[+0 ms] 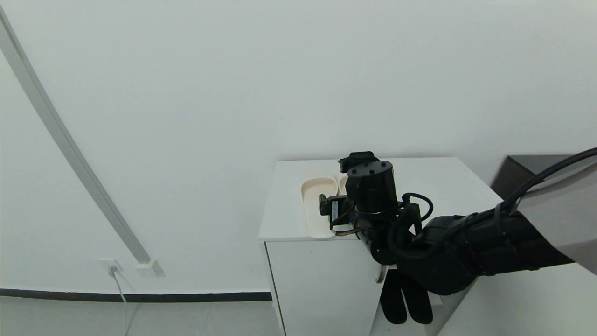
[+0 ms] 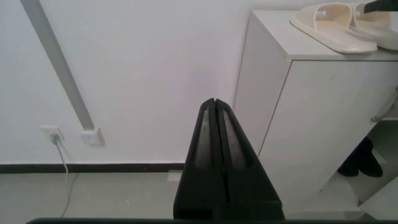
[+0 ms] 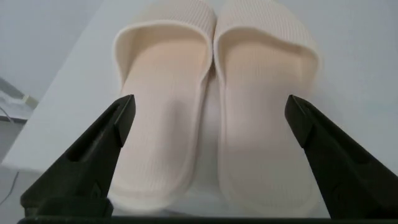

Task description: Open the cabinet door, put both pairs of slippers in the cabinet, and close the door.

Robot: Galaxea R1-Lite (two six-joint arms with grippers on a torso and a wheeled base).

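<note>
A pair of cream slippers point(image 1: 318, 205) lies side by side on top of the white cabinet point(image 1: 322, 284). My right gripper point(image 3: 211, 106) hovers just above them, open wide, with one finger over each slipper point(image 3: 208, 124). A pair of black slippers point(image 1: 405, 301) stands inside the cabinet's open right half, low down, partly hidden by my right arm. They also show in the left wrist view as black slippers point(image 2: 364, 158) under the cabinet's shelf. My left gripper point(image 2: 214, 104) is shut on nothing, held out in the air to the left of the cabinet point(image 2: 311, 118).
The cabinet stands against a white wall. A grey conduit point(image 1: 70, 144) runs slantwise down to a wall socket point(image 1: 112, 268) with a cable. A dark box-like object point(image 1: 517, 172) sits right of the cabinet. Bare floor lies left of it.
</note>
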